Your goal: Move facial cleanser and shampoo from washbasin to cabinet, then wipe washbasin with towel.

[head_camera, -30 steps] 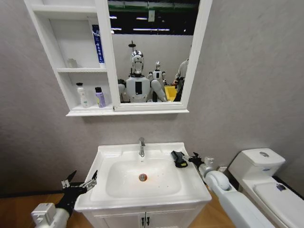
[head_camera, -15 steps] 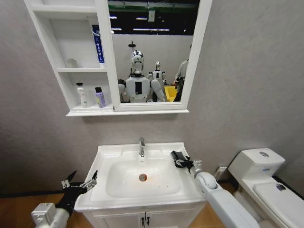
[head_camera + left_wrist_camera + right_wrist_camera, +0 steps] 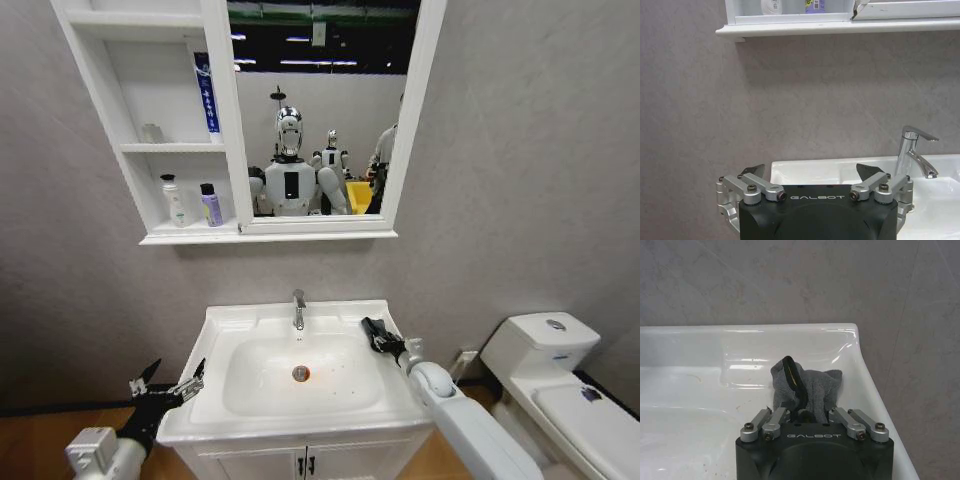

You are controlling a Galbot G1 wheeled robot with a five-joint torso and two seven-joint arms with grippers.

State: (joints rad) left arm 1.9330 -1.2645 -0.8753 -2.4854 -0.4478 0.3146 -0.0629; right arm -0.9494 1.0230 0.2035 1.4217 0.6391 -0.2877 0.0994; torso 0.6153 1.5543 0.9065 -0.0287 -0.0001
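Two bottles [image 3: 173,200] stand on the lowest shelf of the cabinet [image 3: 135,120], upper left of the frame. One towel [image 3: 805,387], grey-black with a yellow-green edge, sits bunched on the washbasin [image 3: 230,322] rim, lower centre-right, between the right tool's closing fingers. The left tool [image 3: 165,385], lower left, hangs spread apart.

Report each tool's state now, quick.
Left tool: open, holding nothing, beside the washbasin's front left corner.
Right tool: closing on the towel at the washbasin's right rim.
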